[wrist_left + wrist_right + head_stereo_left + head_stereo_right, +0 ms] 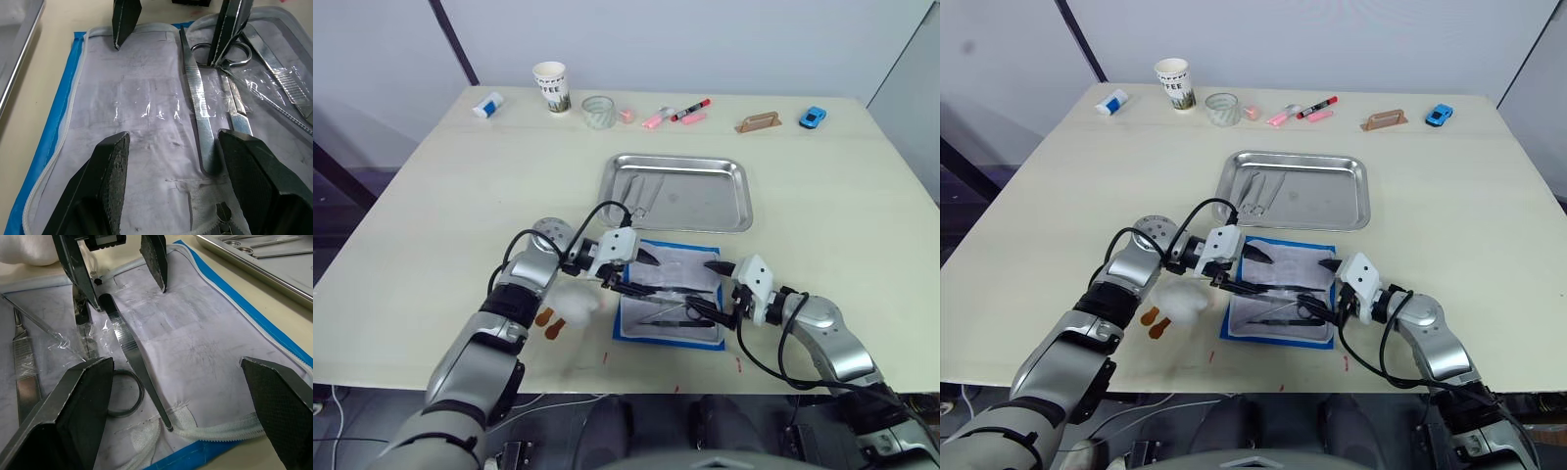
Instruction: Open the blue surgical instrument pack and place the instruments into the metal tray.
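The blue surgical instrument pack [651, 335] lies unzipped and flat near the table's front edge, its pale lining [142, 98] facing up. Several silver instruments [672, 311] rest on the lining, among them forceps [199, 105] and ring-handled scissors [122, 394], partly under clear film. My left gripper [635, 272] stands open over the pack's left half, one finger down beside the forceps. Facing it from the pack's right edge, my right gripper [719, 292] is open with nothing between its fingers. The metal tray [724, 211] sits just behind the pack, with a couple of instruments [640, 196] in its left part.
A white wad [576, 303] and brown marks [548, 321] lie left of the pack. Along the far edge stand a paper cup [550, 86], a glass [598, 111], pink and red markers [674, 115], a brown block [759, 122], a blue toy car [813, 117] and a small bottle [488, 105].
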